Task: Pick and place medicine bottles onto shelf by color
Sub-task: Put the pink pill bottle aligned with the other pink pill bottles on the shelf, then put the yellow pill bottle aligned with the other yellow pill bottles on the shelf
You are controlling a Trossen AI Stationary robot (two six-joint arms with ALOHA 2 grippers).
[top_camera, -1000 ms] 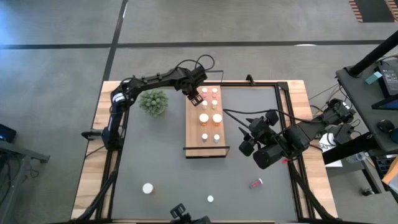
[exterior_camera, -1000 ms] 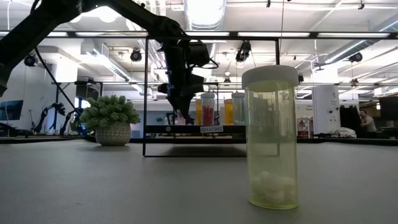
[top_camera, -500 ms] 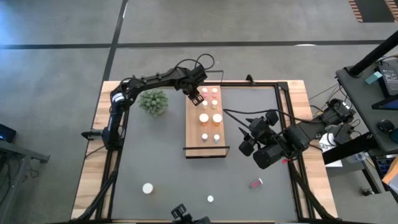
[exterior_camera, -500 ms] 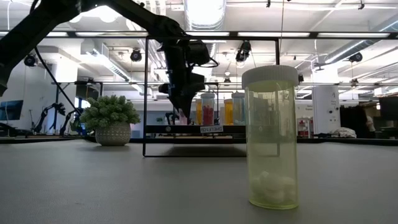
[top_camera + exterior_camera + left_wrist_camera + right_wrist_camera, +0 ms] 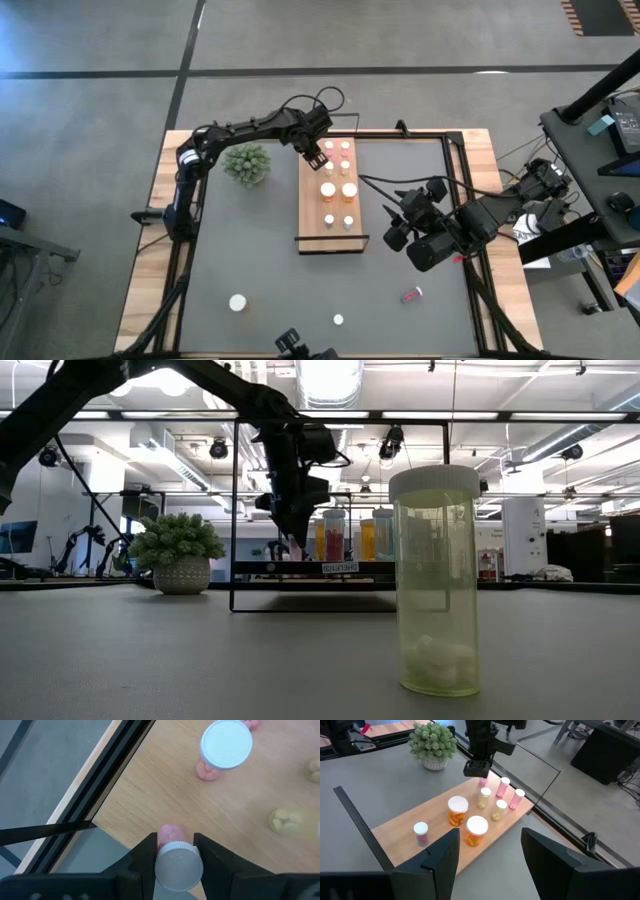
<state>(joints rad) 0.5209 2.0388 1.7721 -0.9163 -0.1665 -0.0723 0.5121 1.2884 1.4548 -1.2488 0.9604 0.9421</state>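
Note:
The shelf (image 5: 333, 200) is a light-wood board with several white-capped bottles standing on it: orange (image 5: 477, 831), pink (image 5: 504, 786) and whitish-yellow (image 5: 484, 797). My left gripper (image 5: 313, 154) is over the shelf's far-left corner, shut on a small pink bottle (image 5: 175, 862), which also shows in the right wrist view (image 5: 482, 781). My right gripper (image 5: 490, 865) is open and empty to the right of the shelf (image 5: 395, 230). A large whitish bottle (image 5: 435, 580) stands on the table near the low camera. My left gripper pinches the small pink bottle at its white cap (image 5: 178, 866) between its two fingers (image 5: 148, 855), coming from above and pointing down. The bottle is upright, its pink body (image 5: 170, 833) below the cap over the shelf's corner. Whether its bottom rests on the board, I cannot tell.
A green spiky plant (image 5: 246, 163) in a pot stands left of the shelf, close to my left arm. Two white-capped bottles (image 5: 237, 302) (image 5: 338, 320) and a pink one lying down (image 5: 411, 295) are on the table's near part. Black wire rails (image 5: 332, 243) stand at the shelf's ends.

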